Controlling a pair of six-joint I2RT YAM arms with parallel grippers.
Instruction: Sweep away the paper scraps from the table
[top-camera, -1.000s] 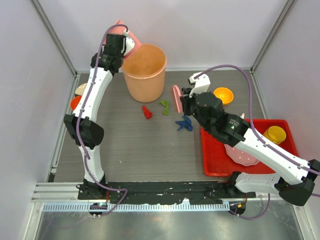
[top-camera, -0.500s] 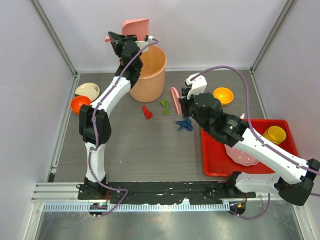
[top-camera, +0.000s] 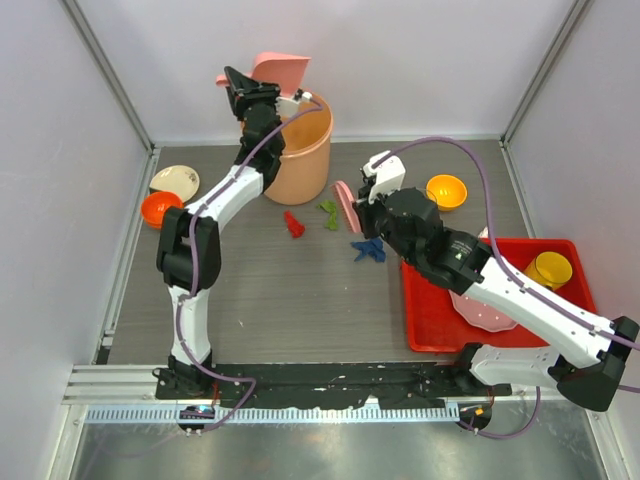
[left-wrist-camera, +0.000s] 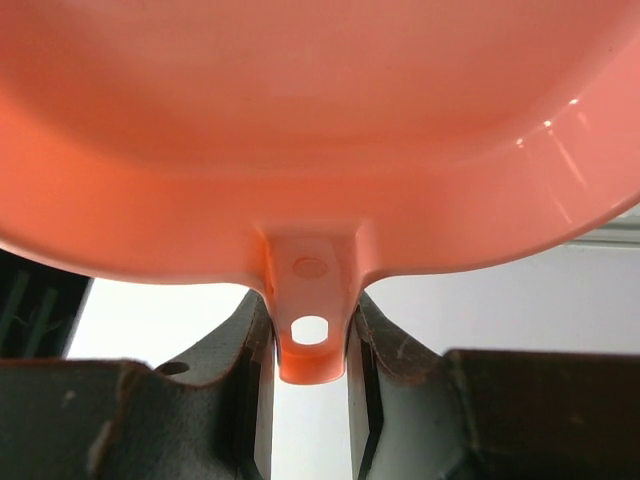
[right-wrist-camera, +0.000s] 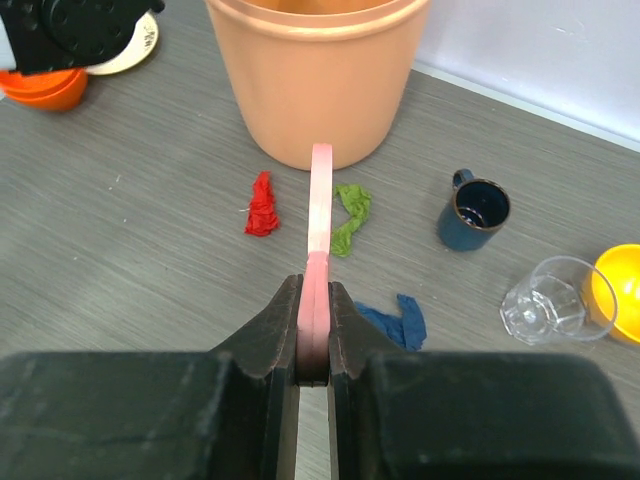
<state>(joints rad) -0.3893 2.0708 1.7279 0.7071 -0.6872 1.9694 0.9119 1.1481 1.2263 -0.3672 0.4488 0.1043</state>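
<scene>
Past the middle of the table (top-camera: 260, 300), a blue scrap (top-camera: 367, 249) lies nearest, with a red scrap (top-camera: 293, 224) and a green scrap (top-camera: 328, 213) just beyond: 3 thin, crumpled strips, not yet swept. Beside them the right gripper (right-wrist-camera: 313, 300) is clamped on a pink brush (right-wrist-camera: 320, 200). At the far edge the left gripper (left-wrist-camera: 310, 345) pinches the dustpan (left-wrist-camera: 320, 120) by its handle, above the bin (top-camera: 300, 150). Probably 1 more pass would finish.

The left arm (top-camera: 225, 195) is stretched far up and back, and the left gripper (left-wrist-camera: 310, 330) is clamped on the handle tab of a pink dustpan (left-wrist-camera: 320, 120). The right arm (top-camera: 520, 295) is reached forward and leftward, and the right gripper (right-wrist-camera: 315, 290) is closed on a pink brush (right-wrist-camera: 321, 200).
</scene>
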